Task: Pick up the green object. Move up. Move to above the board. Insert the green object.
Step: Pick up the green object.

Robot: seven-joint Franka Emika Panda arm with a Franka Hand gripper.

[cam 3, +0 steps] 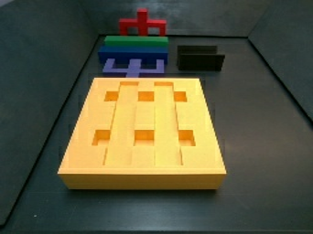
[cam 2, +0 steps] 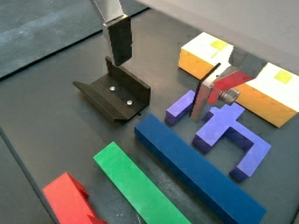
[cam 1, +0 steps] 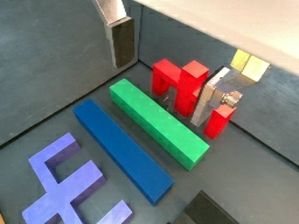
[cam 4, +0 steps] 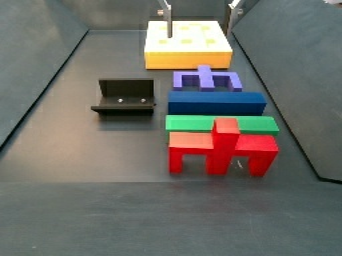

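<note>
The green object (cam 1: 158, 122) is a long green bar lying flat on the dark floor, between the red piece and a blue bar. It also shows in the other wrist view (cam 2: 135, 184) and in both side views (cam 3: 135, 42) (cam 4: 221, 124). The board (cam 3: 145, 164) is a yellow-orange slab with square holes, seen in both side views (cam 4: 187, 55) and in a wrist view (cam 2: 201, 59). My gripper (cam 4: 201, 8) hangs high over the blue and green bars, open and empty. Its fingers (cam 1: 121, 42) show wide apart in both wrist views (cam 2: 117, 39). The gripper is out of one side view.
A red cross-topped piece (cam 4: 221, 148) stands just beyond the green bar from the board. A blue bar (cam 4: 214, 101) and a blue forked block (cam 4: 203, 78) lie between the green bar and the board. The fixture (cam 4: 123, 97) stands beside them.
</note>
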